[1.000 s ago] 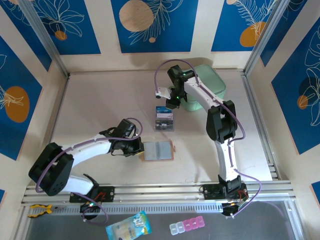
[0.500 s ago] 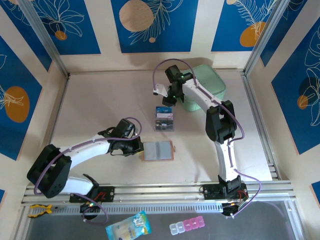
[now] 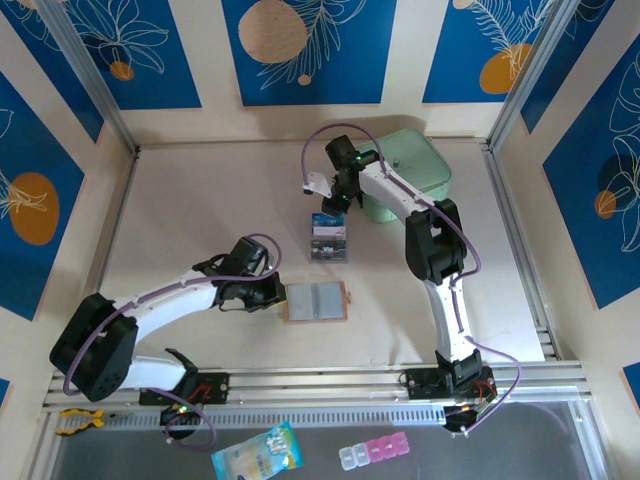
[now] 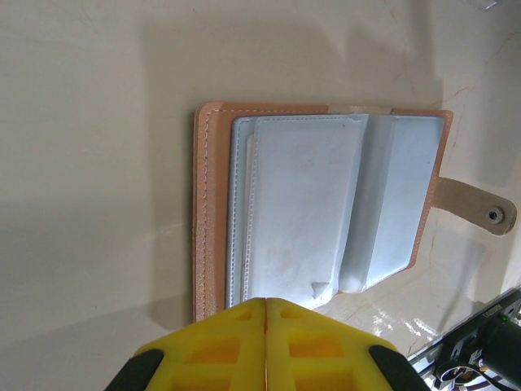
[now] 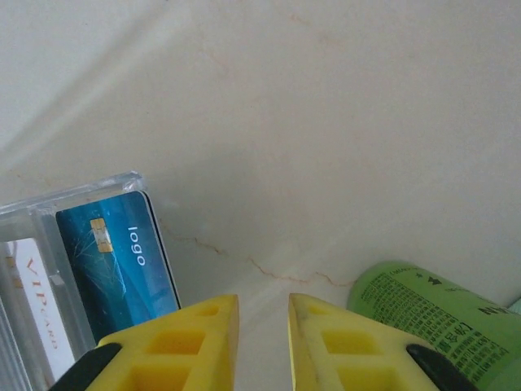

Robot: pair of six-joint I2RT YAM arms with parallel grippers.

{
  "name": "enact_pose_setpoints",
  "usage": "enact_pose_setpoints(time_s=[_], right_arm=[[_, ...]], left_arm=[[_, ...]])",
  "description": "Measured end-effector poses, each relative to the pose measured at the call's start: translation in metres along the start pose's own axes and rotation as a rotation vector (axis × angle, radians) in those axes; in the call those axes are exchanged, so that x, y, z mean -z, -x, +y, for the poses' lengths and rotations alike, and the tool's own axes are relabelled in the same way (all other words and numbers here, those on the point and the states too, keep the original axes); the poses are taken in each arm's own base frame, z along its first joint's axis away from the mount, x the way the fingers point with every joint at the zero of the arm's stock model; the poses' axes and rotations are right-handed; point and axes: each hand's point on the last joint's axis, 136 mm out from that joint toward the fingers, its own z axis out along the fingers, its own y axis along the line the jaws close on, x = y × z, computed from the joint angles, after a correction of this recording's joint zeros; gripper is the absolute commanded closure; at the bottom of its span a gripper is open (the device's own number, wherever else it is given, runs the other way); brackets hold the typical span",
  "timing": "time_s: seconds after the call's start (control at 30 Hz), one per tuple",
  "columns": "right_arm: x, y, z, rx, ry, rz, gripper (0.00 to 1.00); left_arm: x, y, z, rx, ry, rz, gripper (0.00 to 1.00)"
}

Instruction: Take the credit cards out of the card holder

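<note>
Right end effector (image 5: 263, 316) shifted left; tan card holder (image 4: 309, 220) spread open.

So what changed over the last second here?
The right gripper edged left and slightly farther from the bases, just beyond the credit cards, its elbow swinging left too. Nothing was taken or let go. The left gripper stayed shut at the left edge of the card holder; cards and holder did not move.
</note>
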Motion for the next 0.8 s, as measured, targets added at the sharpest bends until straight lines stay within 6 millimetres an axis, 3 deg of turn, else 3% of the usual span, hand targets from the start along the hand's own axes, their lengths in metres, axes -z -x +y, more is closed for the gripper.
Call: enact_pose_setpoints(time_s=[0.27, 0.47, 0.6, 0.8], right_arm=[[0.003, 0.001, -0.005, -0.007, -0.055, 0.001, 0.76], [0.028, 0.01, 0.001, -0.052, -0.111, -0.03, 0.76], [0.049, 0.018, 0.019, -0.103, -0.118, -0.065, 0.77], [0.063, 0.026, 0.069, -0.269, -0.041, -0.111, 0.77]], left_arm=[[0.001, 0.0, 0.001, 0.0, 0.001, -0.006, 0.91], [0.0, -0.002, 0.005, 0.004, 0.006, -0.002, 0.91], [-0.002, -0.002, 0.006, 0.005, 0.009, 0.001, 0.92], [-0.007, 0.0, 0.007, 0.005, 0.009, 0.002, 0.93]])
